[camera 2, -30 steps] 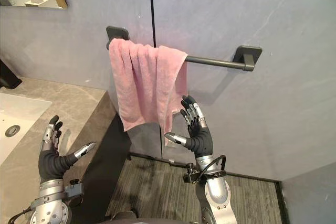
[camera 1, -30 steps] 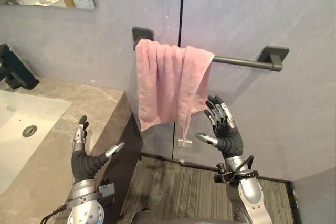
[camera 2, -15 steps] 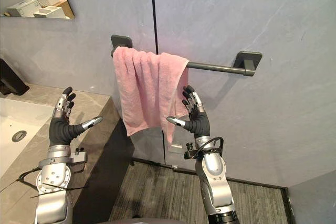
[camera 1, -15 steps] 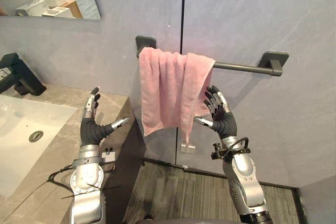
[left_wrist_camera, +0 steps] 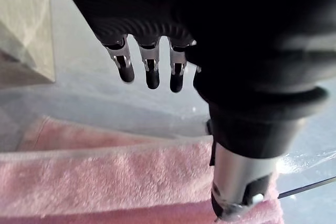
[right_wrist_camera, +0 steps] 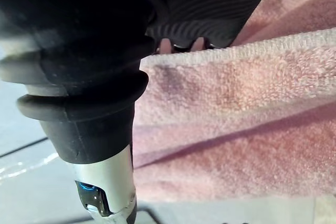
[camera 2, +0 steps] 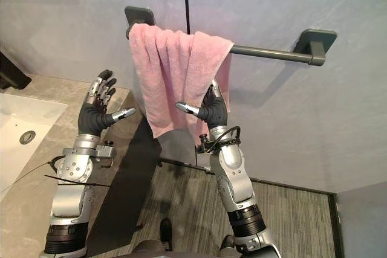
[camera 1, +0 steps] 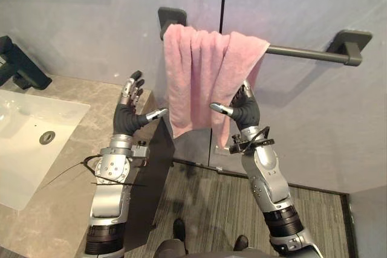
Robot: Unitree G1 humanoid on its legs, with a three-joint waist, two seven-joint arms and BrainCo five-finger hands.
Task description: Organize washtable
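Left hand (camera 1: 126,119), spread open, and right hand (camera 1: 247,113), grip untellable, flank the pink towel (camera 1: 193,70); an uneven tug could drag it off the rail (camera 1: 302,54).

The towel (camera 1: 199,70) is plain pink, its rail (camera 1: 302,54) matt black. The worktop (camera 1: 78,92) is veined grey-beige, the basin (camera 1: 24,143) white, the floor (camera 1: 199,203) striped grey.

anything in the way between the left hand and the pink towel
Nothing visible. The left hand hovers open just left of the pink towel on the rail, with only open air between them. The right hand is at the towel's lower right edge.
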